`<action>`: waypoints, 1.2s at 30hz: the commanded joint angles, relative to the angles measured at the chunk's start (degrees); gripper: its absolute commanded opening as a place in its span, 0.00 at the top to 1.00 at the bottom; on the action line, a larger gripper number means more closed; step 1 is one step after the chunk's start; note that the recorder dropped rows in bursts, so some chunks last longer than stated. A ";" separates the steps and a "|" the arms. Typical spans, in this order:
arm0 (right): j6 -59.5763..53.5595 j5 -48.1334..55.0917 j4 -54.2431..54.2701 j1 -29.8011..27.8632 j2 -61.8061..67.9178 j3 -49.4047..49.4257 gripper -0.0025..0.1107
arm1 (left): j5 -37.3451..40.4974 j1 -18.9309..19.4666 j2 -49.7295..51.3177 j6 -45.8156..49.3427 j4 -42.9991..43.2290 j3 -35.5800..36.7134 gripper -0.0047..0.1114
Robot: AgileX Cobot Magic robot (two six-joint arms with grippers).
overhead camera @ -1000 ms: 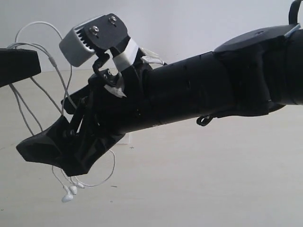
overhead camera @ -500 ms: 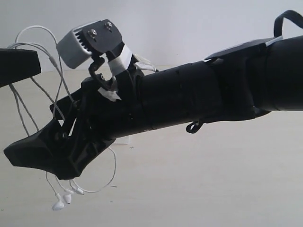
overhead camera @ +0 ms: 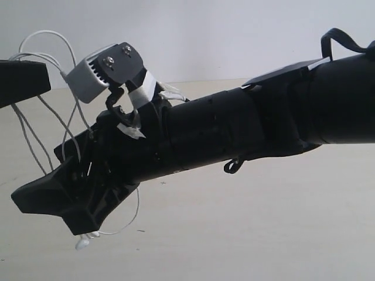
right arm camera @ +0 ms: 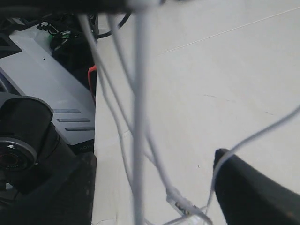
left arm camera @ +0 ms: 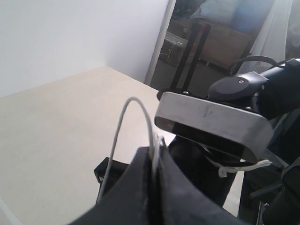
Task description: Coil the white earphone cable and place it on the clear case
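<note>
- Left wrist view: left gripper pinched tight on the white earphone cable.
- Right wrist view: right gripper spread wide, cable strands between.
- Exterior view alone: earbuds dangling below.

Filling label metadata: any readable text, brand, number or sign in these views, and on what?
No text is legible in any view.
Small print on the grey panel, right wrist view: too blurred to read.
Grey camera housing, exterior view: no marking visible.

Pale beige table, faint seam line
</note>
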 commanded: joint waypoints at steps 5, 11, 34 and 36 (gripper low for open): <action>-0.22 1.56 0.53 0.13 0.50 -0.29 0.42 | 0.15 0.17 -0.26 -0.32 -0.61 -0.28 0.96; -0.10 1.36 0.53 0.13 0.50 -0.29 0.37 | 0.61 0.17 -0.26 -0.32 -0.61 -0.28 0.96; -0.10 0.04 0.53 0.13 0.50 -0.29 0.43 | 6.20 0.17 -1.37 -2.88 -4.09 -0.28 0.96; -0.10 0.04 0.53 0.13 0.50 -0.29 0.43 | 6.20 0.17 -1.37 -2.88 -4.94 -0.28 0.96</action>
